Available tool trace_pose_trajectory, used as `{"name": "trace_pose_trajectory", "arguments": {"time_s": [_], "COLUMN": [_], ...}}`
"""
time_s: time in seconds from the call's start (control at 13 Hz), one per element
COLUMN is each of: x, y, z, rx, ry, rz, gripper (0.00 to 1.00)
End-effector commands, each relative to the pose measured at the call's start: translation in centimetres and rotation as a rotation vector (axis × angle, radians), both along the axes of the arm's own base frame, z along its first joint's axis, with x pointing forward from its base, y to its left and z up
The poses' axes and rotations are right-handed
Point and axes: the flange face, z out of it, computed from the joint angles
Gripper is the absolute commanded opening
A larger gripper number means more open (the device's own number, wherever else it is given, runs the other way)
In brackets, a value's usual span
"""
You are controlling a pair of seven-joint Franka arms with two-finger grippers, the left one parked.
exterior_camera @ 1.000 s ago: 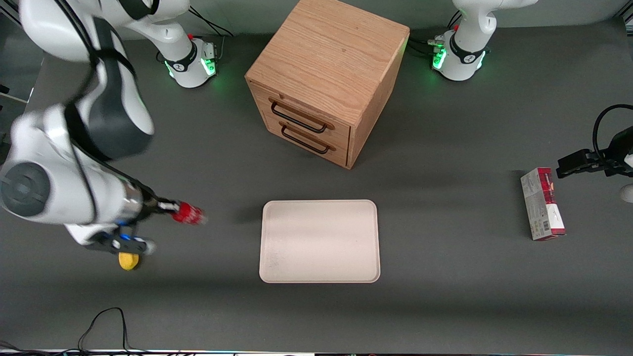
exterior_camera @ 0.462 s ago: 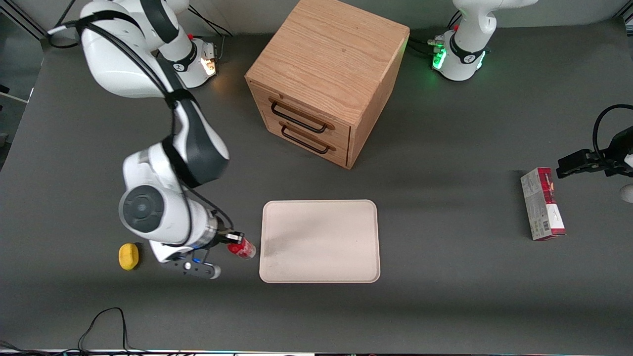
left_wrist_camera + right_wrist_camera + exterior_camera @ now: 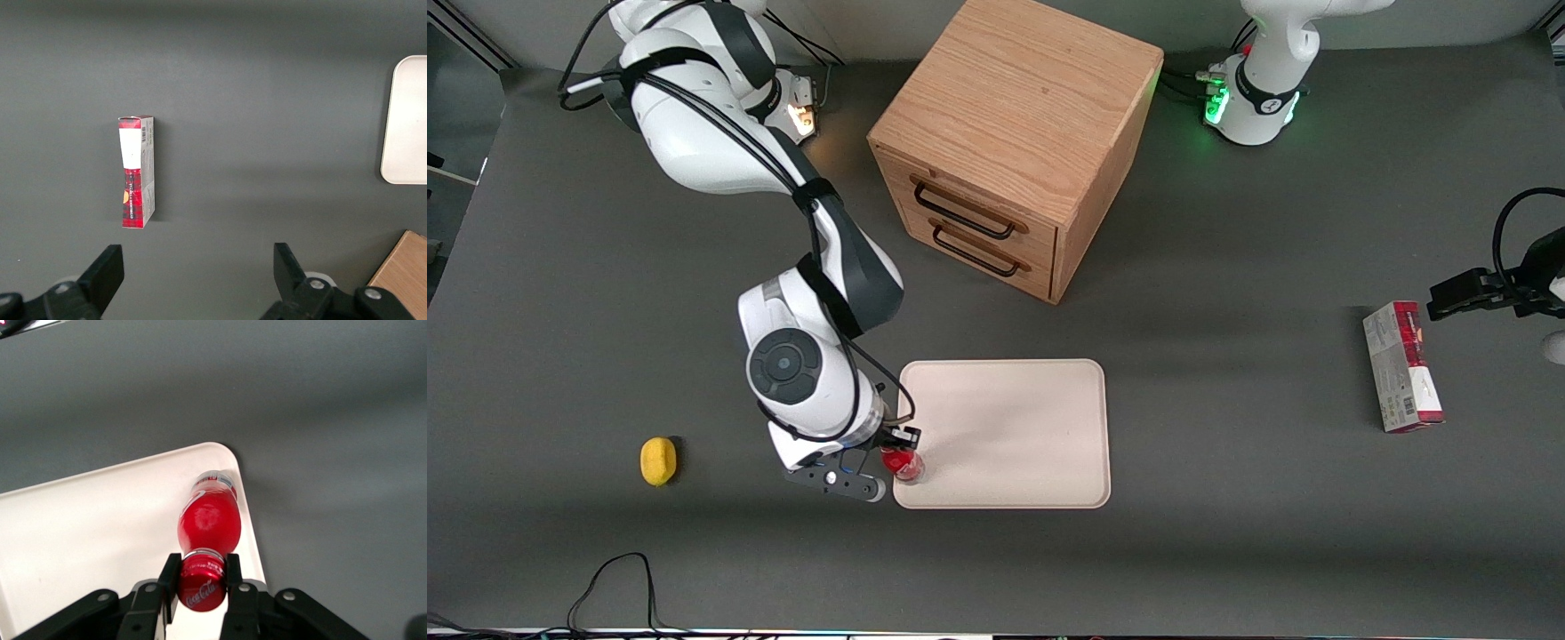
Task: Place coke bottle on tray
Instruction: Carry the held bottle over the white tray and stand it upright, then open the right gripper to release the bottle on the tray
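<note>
From the front, the gripper (image 3: 898, 449) hangs over the tray (image 3: 1014, 427) at the corner nearest the camera on the working arm's end, with the bottle (image 3: 903, 464) in it. Whether the bottle's base touches the tray cannot be told here. A cabinet (image 3: 1009, 142) with two drawers stands farther from the camera than the tray. A lemon (image 3: 658, 460) lies toward the working arm's end of the table, and a carton (image 3: 1402, 366) toward the parked arm's end.

The right wrist view shows what the front one hides: the two fingers (image 3: 168, 583) are closed on the neck just under the red cap, and the bottle (image 3: 208, 523) hangs tilted over the tray (image 3: 87, 520), close inside its rounded corner. The gripper (image 3: 200, 580) is narrowly parted, only as wide as the neck.

The left wrist view shows the carton (image 3: 137, 172) lying flat on the table, well apart from the tray's edge (image 3: 407, 120); neither the bottle nor the working arm's gripper appears there.
</note>
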Motion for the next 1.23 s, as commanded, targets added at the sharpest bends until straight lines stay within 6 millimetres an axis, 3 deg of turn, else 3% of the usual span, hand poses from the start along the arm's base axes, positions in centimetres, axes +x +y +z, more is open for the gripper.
{"name": "trace_pose_trajectory", "arguments": {"time_s": [0.0, 0.46, 0.54, 0.62, 1.15], "x": [0.67, 0.56, 0.56, 0.62, 0.62], "y": [0.87, 1.16, 1.18, 1.12, 0.92], "z": [-0.13, -0.17, -0.15, -0.12, -0.04], "rx": [0.000, 0.001, 0.003, 0.002, -0.001], "ry": [-0.053, -0.056, -0.057, -0.061, -0.056], "rz": [-0.033, -0.029, -0.029, -0.029, -0.032], "gripper": [0.00, 0.01, 0.23, 0.99, 1.00]}}
